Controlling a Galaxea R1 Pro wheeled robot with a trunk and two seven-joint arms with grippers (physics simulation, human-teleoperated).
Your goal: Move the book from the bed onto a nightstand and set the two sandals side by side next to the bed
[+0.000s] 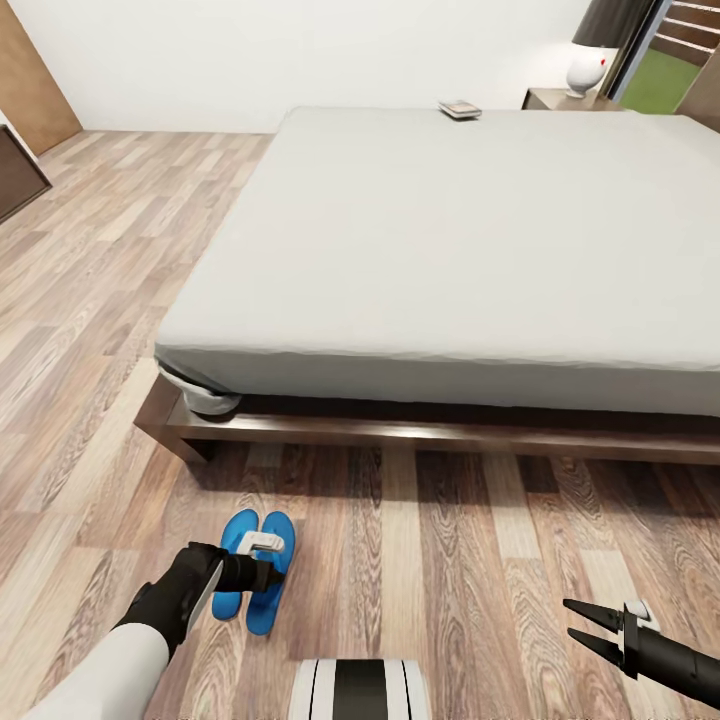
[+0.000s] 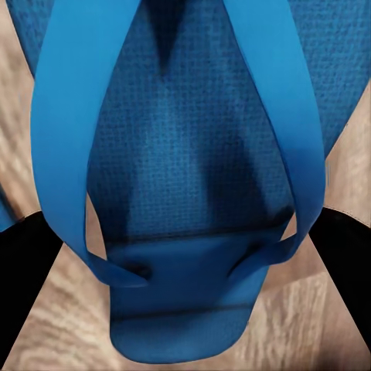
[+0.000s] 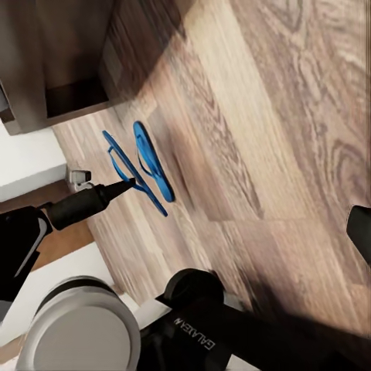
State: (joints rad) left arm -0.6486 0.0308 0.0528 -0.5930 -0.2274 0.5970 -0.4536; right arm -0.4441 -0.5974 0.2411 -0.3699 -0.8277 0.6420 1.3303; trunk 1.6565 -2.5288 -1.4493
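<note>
Off in the far right corner I can see a white lamp (image 1: 585, 70) with a dark shade. Past it there's a window (image 1: 668, 60) showing green grass and some slatted fencing. Over on the far left a brown wooden panel (image 1: 30, 75) leans by the white wall (image 1: 300, 55), with a dark-framed thing (image 1: 15, 175) just below it, can't tell what.
</note>
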